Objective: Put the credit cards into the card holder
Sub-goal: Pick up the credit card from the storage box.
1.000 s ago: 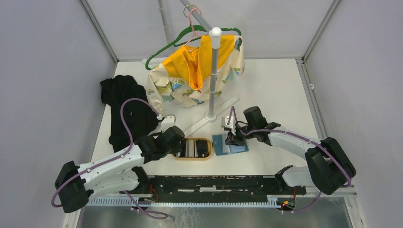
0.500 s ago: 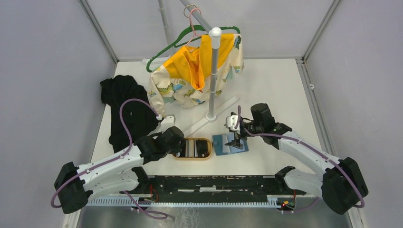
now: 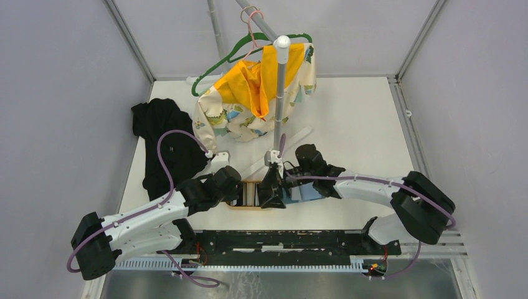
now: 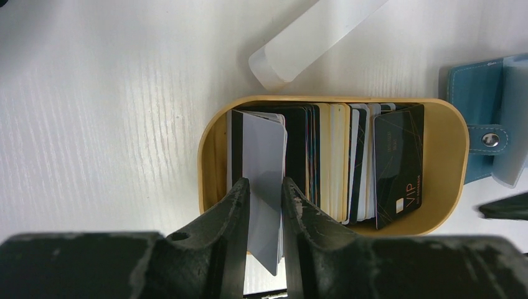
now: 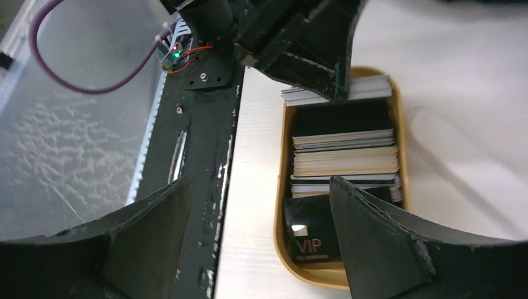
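Note:
The credit cards (image 4: pixel 336 162) stand on edge in a tan oval tray (image 4: pixel 445 162), also seen in the right wrist view as cards (image 5: pixel 345 152) in the tray (image 5: pixel 281 249). My left gripper (image 4: pixel 266 187) is shut on a pale grey card (image 4: pixel 264 149) at the tray's left end. A black VIP card (image 5: pixel 311 237) leans at the right end. My right gripper (image 5: pixel 260 180) hangs open over that end, holding nothing. From above, the right gripper (image 3: pixel 272 187) partly covers the teal card holder (image 3: pixel 309 193), which lies open to the right of the tray (image 3: pixel 243 205). The holder (image 4: pixel 476 93) shows a snap tab.
A black cloth (image 3: pixel 165 143) lies at the left. A patterned yellow garment (image 3: pixel 249 106) hangs on a pole stand (image 3: pixel 278 93) behind the tray, with its clear base strip (image 4: pixel 311 37) close by. A black rail (image 3: pixel 280 240) runs along the near edge.
My right gripper opened, lifted off the card holder and swung left over the tray's right end. The left gripper stayed shut on its card in the tray.

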Action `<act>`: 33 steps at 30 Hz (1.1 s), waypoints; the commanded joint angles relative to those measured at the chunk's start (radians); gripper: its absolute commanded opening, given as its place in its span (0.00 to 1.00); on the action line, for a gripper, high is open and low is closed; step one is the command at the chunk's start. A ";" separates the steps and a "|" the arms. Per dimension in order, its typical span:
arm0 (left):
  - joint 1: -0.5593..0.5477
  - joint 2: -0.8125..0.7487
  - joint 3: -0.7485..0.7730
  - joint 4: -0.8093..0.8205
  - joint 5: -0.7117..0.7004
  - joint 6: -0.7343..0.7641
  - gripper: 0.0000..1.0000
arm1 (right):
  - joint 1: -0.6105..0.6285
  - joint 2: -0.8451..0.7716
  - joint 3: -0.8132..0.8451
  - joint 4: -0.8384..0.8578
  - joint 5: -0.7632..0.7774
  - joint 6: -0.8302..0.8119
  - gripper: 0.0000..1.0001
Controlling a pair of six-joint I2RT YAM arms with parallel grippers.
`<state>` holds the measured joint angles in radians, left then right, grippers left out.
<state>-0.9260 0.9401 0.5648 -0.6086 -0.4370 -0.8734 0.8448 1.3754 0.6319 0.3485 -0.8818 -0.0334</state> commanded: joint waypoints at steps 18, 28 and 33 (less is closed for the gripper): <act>0.009 -0.013 -0.013 0.023 -0.017 0.029 0.31 | 0.212 0.305 0.090 0.347 0.434 0.679 0.77; 0.010 -0.022 -0.009 0.026 -0.010 0.034 0.31 | 0.242 0.401 0.201 0.230 0.508 0.702 0.77; 0.016 -0.039 -0.008 0.029 0.005 0.033 0.31 | 0.245 0.419 0.199 0.247 0.515 0.729 0.76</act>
<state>-0.9092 0.9230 0.5491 -0.6125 -0.4442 -0.8585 1.0809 1.7767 0.7906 0.5621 -0.4232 0.6544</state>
